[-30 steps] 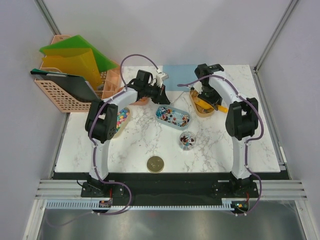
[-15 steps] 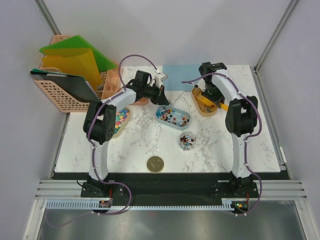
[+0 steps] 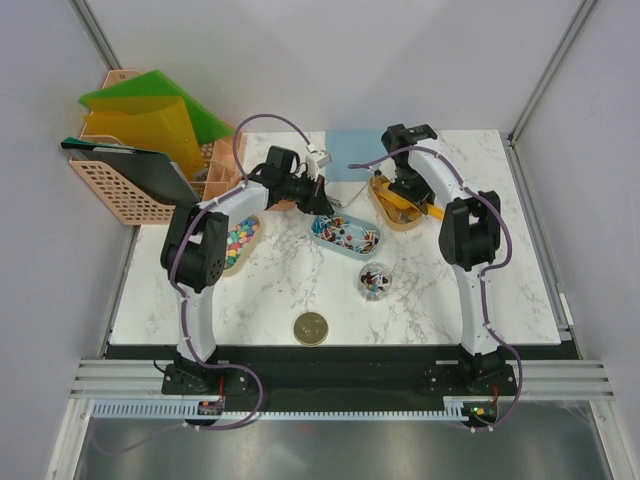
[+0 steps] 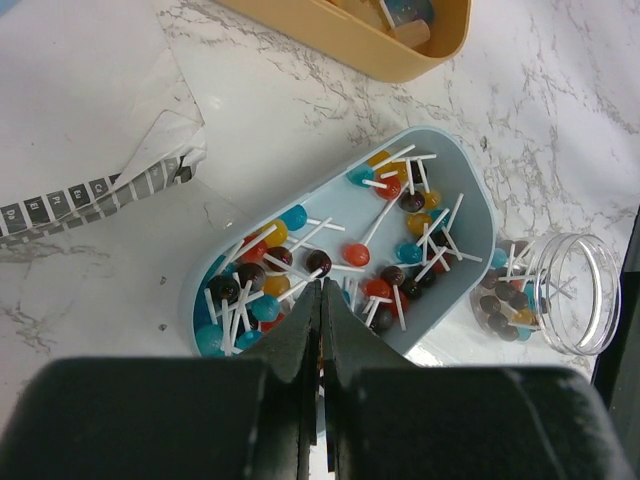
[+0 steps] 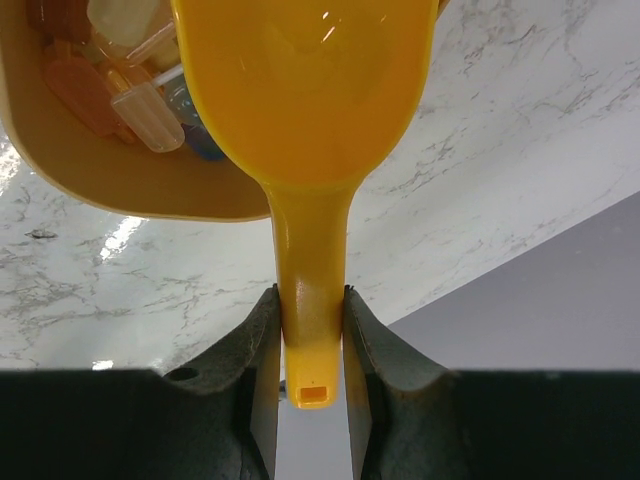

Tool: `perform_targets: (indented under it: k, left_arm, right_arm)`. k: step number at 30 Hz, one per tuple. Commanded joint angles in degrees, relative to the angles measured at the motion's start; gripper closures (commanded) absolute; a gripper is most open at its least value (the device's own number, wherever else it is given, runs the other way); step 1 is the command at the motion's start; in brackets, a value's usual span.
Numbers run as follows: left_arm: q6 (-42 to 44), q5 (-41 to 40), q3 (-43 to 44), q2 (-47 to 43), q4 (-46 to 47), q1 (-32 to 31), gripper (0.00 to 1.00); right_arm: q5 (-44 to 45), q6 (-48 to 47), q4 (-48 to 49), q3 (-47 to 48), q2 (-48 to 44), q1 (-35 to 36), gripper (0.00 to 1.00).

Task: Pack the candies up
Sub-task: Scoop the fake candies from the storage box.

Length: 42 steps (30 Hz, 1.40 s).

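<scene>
1. Nearest the arm bases, a round gold lid [image 3: 312, 327] lies on the marble table [image 3: 200, 310], a clear jar [image 4: 580, 300] holding candies [image 4: 497, 305] just beyond.
2. Mid-table, more candies lie in a pale blue tray [image 4: 480, 200]; the left gripper [image 4: 321, 288] hovers above it, jaws pressed together, gripping nothing.
3. Farther back, the right gripper [image 5: 310, 312] clamps the handle of an orange scoop [image 5: 305, 90] over a tan tray [image 5: 110, 180].

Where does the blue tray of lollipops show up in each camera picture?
Top external: blue tray, table centre, between the arms.
Left wrist: mid-picture, beyond the shut left end effector.
Right wrist: absent; orange scoop there instead.
Shared landmark: tan bowl, in all three views.
</scene>
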Motion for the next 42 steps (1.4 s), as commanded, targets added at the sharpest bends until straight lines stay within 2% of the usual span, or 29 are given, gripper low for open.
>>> perform_targets:
  k: [1, 7, 17, 22, 24, 27, 28, 30, 31, 33, 35, 36, 39, 40, 41, 42]
  left_arm:
    - [0.2, -0.8, -0.7, -4.7, 2.0, 0.2, 0.95]
    - [1.4, -1.8, -1.4, -5.9, 0.9, 0.2, 0.95]
    - [5.5, -3.4, -1.0, -6.9, -3.0, 0.2, 0.95]
    - [8.2, -4.1, 2.0, -6.6, -5.8, 0.3, 0.95]
    - [9.1, -4.8, 3.1, -6.6, -6.9, 0.6, 0.95]
    - [9.4, -6.0, 4.0, -6.1, -6.9, 1.5, 0.93]
    - [9.4, -6.7, 4.2, -5.8, -6.9, 1.7, 0.85]
    - [10.1, -8.9, 4.2, -5.5, -7.0, 2.1, 0.75]
    - [10.3, -10.8, 4.2, -5.6, -7.0, 2.3, 0.65]
    - [9.9, -12.8, 4.1, -5.8, -7.3, 2.4, 0.59]
    - [8.6, -16.4, 4.1, -6.5, -7.8, 2.8, 0.52]
    - [8.3, -17.7, 3.7, -7.3, -8.4, 2.8, 0.38]
    - [9.3, -21.2, 2.9, -9.0, -9.8, 2.7, 0.28]
    - [9.9, -22.7, 2.8, -9.2, -10.3, 2.7, 0.19]
    - [10.1, -23.4, 2.4, -9.6, -10.7, 2.7, 0.0]
    - [9.9, -24.7, 2.1, -10.5, -11.0, 2.4, 0.0]
  right_arm:
    - [-3.1, -0.1, 0.7, 1.6, 0.0, -0.5, 1.0]
    - [-9.8, -1.8, 4.0, -3.7, -4.2, -3.8, 1.0]
    - [-15.1, -2.6, 17.9, -19.7, -13.2, -4.8, 1.0]
    - [-18.1, -4.0, 25.2, -26.0, -21.6, -7.0, 1.0]
    - [-20.0, -6.7, 26.9, -28.4, -25.0, -8.2, 1.0]
    - [-21.6, -17.2, 25.2, -32.8, -32.0, -8.7, 1.0]
    - [-21.7, -23.5, 24.6, -34.5, -35.5, -8.7, 1.0]
    - [-22.9, -29.2, 21.1, -39.0, -40.1, -8.7, 1.0]
    - [-23.3, -35.1, 19.6, -40.3, -41.8, -8.8, 1.0]
    - [-23.4, -39.2, 18.0, -44.0, -44.8, -8.7, 1.0]
    - [-23.6, -45.2, 12.6, -43.8, -47.1, -8.3, 1.0]
    - [-22.9, -46.0, 12.1, -43.7, -48.1, -7.7, 1.0]
    - [-19.7, -50.5, 9.4, -42.7, -50.1, -6.3, 1.0]
    - [-17.3, -51.4, 8.6, -42.6, -50.6, -5.1, 1.0]
    - [-15.5, -53.3, 8.1, -42.5, -51.0, -4.4, 1.0]
    - [-13.8, -53.4, 7.8, -42.4, -51.3, -3.4, 1.0]
